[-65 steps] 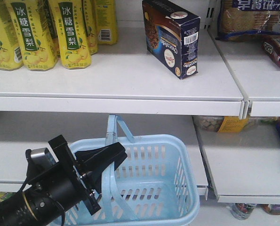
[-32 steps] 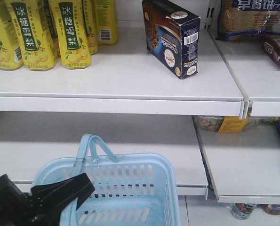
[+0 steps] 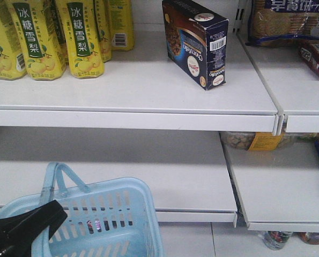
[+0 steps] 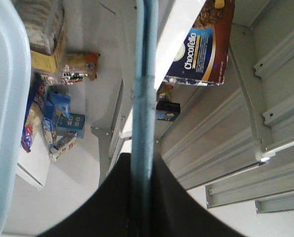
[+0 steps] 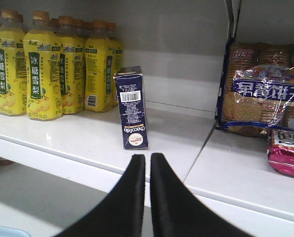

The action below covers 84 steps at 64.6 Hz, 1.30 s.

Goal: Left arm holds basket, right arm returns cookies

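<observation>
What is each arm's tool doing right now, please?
Left tool: shut on the light blue plastic basket's swing handle.
Right tool: shut, holding nothing; the dark navy cardboard cookie box stands on the shelf.

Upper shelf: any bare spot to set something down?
Free: the white shelf between the yellow bottles and the cookies, plus its front strip. Crowded: the left end with bottles, and right of the divider with biscuit packs.
</observation>
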Motion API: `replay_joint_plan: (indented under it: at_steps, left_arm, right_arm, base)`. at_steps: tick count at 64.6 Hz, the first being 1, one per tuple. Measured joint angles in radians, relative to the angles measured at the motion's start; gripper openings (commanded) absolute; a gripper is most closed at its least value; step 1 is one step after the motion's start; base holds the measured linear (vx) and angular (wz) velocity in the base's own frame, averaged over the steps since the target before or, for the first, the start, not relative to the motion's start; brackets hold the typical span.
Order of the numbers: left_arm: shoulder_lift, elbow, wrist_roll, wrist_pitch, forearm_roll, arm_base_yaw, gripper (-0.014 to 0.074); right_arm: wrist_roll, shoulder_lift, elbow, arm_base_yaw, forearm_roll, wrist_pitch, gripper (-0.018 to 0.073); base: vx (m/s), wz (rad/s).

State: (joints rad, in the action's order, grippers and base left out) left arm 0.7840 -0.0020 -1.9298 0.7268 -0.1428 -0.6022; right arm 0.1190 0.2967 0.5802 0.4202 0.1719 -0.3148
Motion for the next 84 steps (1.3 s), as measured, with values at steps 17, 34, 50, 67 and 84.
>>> replay_joint_plan:
  at_steps: [17,34,50,67,84]
  left_arm:
    - [-0.132,0.004,0.0,-0.184,-0.057,0.115,0.0]
    - [-0.246,0.004,0.0,-0.299,-0.181,0.254,0.0]
    - [-0.323,0.004,-0.007,-0.354,-0.239,0.37,0.0]
    - [-0.4,0.004,-0.018,-0.404,-0.323,0.484,0.0]
    - [-0.441,0.004,-0.005,-0.419,-0.368,0.555,0.0]
  right_arm:
    - [0.0,0.0,0.0,0.0,0.0,0.0,-0.0006]
    - [0.0,0.0,0.0,0.0,0.0,0.0,-0.0006]
    - [0.0,0.0,0.0,0.0,0.0,0.0,-0.0006]
    - [0.0,0.0,0.0,0.0,0.0,0.0,-0.0006]
    - [0.0,0.0,0.0,0.0,0.0,0.0,-0.0006]
  base:
    - [0.0,0.0]
    - [0.0,0.0]
    - [0.0,0.0]
    - [0.0,0.0]
    - [0.0,0.0]
